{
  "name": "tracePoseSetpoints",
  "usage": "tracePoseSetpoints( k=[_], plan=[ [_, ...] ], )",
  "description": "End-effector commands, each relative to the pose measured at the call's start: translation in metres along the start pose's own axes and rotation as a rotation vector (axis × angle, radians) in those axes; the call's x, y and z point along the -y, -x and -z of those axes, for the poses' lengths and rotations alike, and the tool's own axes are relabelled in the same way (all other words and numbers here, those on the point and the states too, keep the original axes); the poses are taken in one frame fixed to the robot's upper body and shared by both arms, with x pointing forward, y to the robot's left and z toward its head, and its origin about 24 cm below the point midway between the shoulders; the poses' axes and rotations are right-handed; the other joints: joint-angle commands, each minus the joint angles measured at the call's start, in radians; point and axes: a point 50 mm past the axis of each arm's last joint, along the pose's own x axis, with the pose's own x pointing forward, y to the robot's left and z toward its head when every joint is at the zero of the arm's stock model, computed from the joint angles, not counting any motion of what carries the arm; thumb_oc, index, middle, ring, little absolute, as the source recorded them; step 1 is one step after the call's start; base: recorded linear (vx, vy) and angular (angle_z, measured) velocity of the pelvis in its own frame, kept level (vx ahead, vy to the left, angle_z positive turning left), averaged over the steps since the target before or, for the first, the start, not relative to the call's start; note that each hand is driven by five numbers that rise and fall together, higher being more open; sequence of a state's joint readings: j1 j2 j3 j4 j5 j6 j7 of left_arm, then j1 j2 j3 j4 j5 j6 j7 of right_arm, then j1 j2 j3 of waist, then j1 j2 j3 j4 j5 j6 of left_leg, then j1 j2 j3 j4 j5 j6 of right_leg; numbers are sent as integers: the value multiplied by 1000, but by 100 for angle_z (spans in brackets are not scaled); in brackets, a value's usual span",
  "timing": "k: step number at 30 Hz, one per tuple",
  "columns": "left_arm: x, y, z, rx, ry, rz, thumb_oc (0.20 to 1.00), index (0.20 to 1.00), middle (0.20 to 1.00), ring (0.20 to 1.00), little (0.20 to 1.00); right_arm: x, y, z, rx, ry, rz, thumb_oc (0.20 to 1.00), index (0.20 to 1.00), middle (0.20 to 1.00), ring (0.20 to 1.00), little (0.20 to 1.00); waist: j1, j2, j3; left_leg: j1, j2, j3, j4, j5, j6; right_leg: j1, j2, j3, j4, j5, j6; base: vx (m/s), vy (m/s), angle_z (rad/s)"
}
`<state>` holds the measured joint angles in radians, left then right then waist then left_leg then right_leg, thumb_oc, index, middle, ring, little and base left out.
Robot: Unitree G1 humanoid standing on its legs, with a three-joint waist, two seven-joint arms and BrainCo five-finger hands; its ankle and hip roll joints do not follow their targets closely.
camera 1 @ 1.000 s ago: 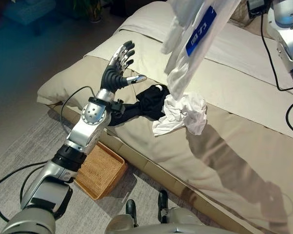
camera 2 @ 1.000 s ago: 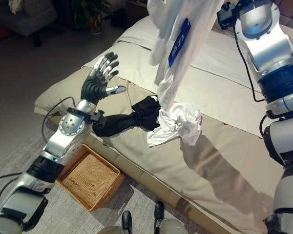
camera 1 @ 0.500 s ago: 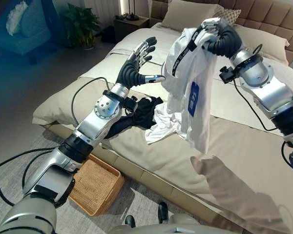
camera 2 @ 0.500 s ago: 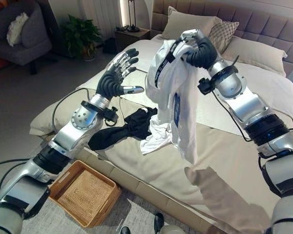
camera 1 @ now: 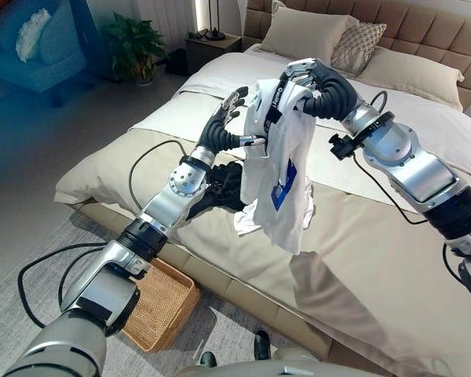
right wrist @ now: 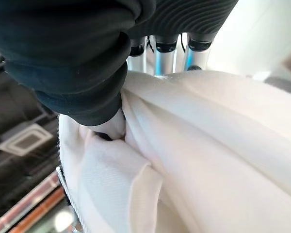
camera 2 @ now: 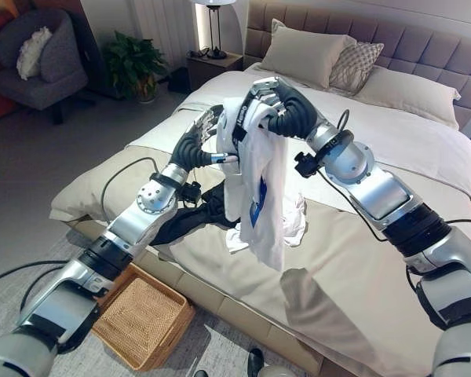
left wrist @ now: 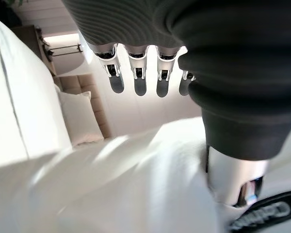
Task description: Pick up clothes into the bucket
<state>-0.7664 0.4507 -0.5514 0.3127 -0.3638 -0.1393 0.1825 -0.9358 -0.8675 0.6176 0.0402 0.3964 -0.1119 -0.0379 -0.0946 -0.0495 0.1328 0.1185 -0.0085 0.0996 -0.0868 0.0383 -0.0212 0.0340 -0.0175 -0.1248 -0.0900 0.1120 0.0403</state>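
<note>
A white shirt (camera 2: 263,184) with a dark neck strap and a blue tag hangs in the air near the middle of the frame, over the front edge of the bed (camera 2: 361,275), its hem dangling just above a crumpled white garment (camera 2: 294,220) and a black garment (camera 2: 208,212) that lie on the beige cover. Lower left, on the grey rug beside the bed, stands a woven wicker basket (camera 2: 141,322), well apart from the hanging shirt. Pillows (camera 2: 302,55) line the tufted headboard at the upper right; an armchair (camera 2: 39,71), a potted plant (camera 2: 129,59) and a nightstand (camera 2: 212,67) sit along the upper left. The right hand (camera 2: 279,106) has its fingers curled tightly round the bunched top of the shirt, carrying it. The left hand (camera 2: 198,137), reaching up from lower left, has its fingers straight and relaxed, with the thumb resting against the shirt's cloth (left wrist: 136,184).
</note>
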Motion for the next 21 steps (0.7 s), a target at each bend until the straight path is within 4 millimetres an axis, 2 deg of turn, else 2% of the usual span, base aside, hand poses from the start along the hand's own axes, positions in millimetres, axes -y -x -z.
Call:
tracePoseSetpoints(
  k=[1, 4, 7, 11, 15, 18, 21],
  plan=[
    [17, -24, -17, 50, -98, 87, 1000, 1000, 1000, 1000, 1000, 22, -6, -32, 179, -45, 93, 200, 200, 200, 200, 200, 24, -25, -46, -3, 36, 6, 28, -59, -28, 51, -100, -37, 30, -61, 118, 0, 0, 0],
    [32, -25, -18, 40, -54, 186, 1000, 1000, 1000, 1000, 1000, 17, -10, -39, 208, -60, 69, 200, 200, 200, 200, 200, 21, -20, -45, -6, 34, 4, 29, -58, -27, 46, -101, -36, 32, -59, 119, 0, 0, 0],
    [41, -25, -32, 46, 32, 351, 1000, 1000, 1000, 1000, 1000, 13, -9, -41, 215, -81, 45, 200, 200, 200, 200, 200, 16, -11, -45, -10, 33, 3, 30, -55, -28, 44, -102, -38, 32, -55, 120, 0, 0, 0],
    [45, -21, -42, 13, 76, 500, 1000, 1000, 1000, 1000, 1000, 7, -8, -43, 217, -84, 2, 200, 200, 200, 200, 200, 15, -3, -50, -11, 32, 3, 29, -53, -31, 43, -102, -40, 29, -51, 122, 0, 0, 0],
    [44, -19, -42, -26, 104, 558, 1000, 1000, 1000, 1000, 1000, 4, -8, -47, 232, -89, -16, 200, 200, 200, 200, 200, 13, -2, -52, -13, 32, 0, 29, -51, -32, 40, -102, -40, 28, -48, 124, 0, 0, 0],
    [45, -11, -37, -114, 202, 667, 1000, 1000, 1000, 1000, 1000, -1, -9, -48, 245, -116, -44, 200, 200, 200, 200, 200, 8, 3, -55, -16, 30, 2, 26, -48, -34, 38, -102, -37, 26, -46, 126, 0, 0, 0],
    [44, -10, -37, -124, 211, 681, 1000, 1000, 1000, 1000, 1000, -2, -9, -48, 243, -116, -49, 200, 200, 200, 200, 200, 8, 3, -57, -16, 30, 3, 25, -48, -35, 37, -102, -37, 25, -45, 127, 0, 0, 0]
  ],
)
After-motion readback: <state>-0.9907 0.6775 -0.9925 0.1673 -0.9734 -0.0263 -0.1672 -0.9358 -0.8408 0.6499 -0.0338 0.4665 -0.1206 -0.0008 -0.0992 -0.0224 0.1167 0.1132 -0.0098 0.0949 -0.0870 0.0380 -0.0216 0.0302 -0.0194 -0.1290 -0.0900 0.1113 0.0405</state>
